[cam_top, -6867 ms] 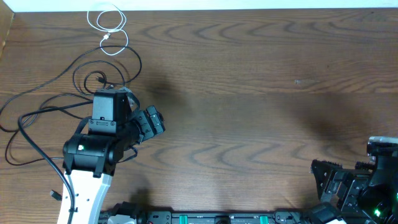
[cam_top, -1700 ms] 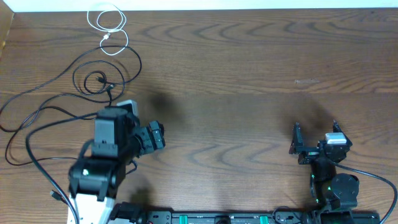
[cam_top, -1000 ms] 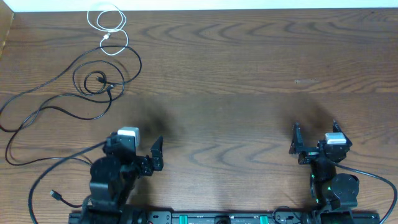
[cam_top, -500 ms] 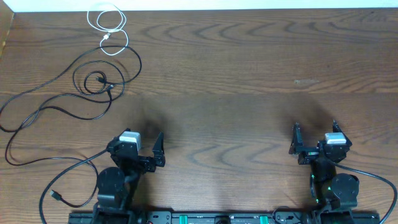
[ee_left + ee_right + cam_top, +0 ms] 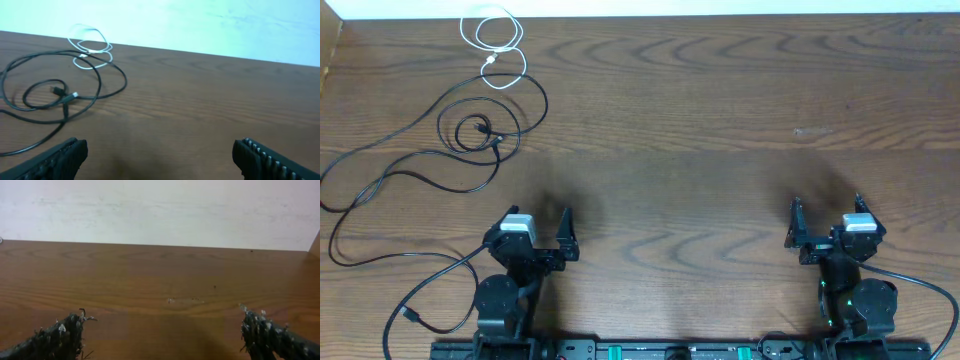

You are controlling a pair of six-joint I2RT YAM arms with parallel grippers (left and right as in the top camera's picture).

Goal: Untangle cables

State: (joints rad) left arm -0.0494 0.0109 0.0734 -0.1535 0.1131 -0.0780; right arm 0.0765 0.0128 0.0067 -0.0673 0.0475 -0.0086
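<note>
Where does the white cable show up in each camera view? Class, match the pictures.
Overhead: the white cable lies looped at the top left, near the table's far edge.
Left wrist: upper left, just beyond the black loops.
Right wrist: not in it.
Shared landmark, overhead and left wrist only: the black cable coil with its plug end, just nearer than the white one.

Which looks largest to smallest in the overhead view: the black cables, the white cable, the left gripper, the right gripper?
1. Black cables: by far the widest sprawl.
2. White cable, left gripper, right gripper: similar footprints; the grippers sit nearer the camera, so unranked.
</note>
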